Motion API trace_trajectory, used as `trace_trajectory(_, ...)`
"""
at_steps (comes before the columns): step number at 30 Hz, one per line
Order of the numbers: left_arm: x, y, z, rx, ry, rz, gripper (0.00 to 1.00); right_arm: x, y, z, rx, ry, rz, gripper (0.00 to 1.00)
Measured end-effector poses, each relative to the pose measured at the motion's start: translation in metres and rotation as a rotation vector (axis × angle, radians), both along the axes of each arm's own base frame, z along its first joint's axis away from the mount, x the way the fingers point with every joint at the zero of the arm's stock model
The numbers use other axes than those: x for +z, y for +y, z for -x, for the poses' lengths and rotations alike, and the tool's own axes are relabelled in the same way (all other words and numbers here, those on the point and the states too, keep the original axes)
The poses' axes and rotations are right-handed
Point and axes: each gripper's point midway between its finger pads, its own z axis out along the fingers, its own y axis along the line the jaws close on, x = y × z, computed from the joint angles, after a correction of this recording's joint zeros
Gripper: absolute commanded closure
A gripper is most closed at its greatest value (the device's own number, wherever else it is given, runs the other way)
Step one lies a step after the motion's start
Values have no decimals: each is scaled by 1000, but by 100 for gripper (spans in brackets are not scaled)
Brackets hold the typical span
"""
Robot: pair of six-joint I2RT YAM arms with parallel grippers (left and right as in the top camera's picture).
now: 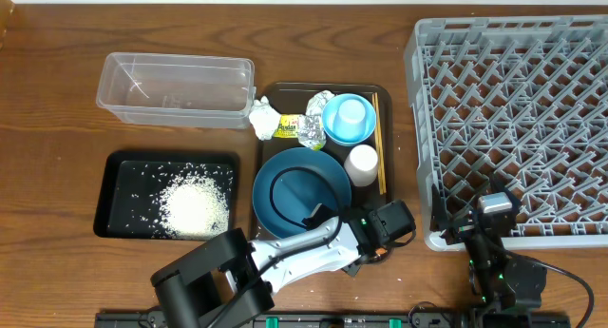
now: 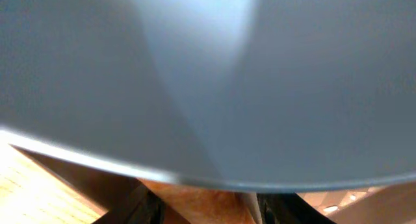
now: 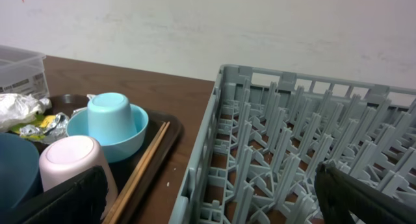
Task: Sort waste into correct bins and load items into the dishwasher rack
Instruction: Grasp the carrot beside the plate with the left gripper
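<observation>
The left gripper's [image 1: 315, 217] jaws are set at an orange-brown object beside the blue plate [image 1: 323, 171] on the brown tray [image 1: 285, 93]; clamping cannot be confirmed. The right gripper [image 3: 209, 175] is spread wide. The object should be seated deeply before lifting.

Blue plate [image 2: 195, 81] right up against the lens, blurred, filling nearly everything, its pale rim curving along the bottom. Under that rim, two dark fingertips [image 2: 148, 210] of the left gripper [image 2: 207, 212] peek up, and the wooden bench [image 2: 29, 195] shows at lower left.
</observation>
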Motion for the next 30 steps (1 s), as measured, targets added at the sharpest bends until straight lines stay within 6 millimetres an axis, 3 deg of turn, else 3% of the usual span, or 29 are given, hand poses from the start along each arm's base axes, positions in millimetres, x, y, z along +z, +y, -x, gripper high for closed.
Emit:
trace_trajectory(15, 1, 0, 3, -2, 13, 6, 70, 0, 0, 0, 0, 0, 0, 1)
trace_trajectory(30, 37, -12, 2, -8, -14, 116, 71, 0, 0, 0, 0, 0, 0, 1)
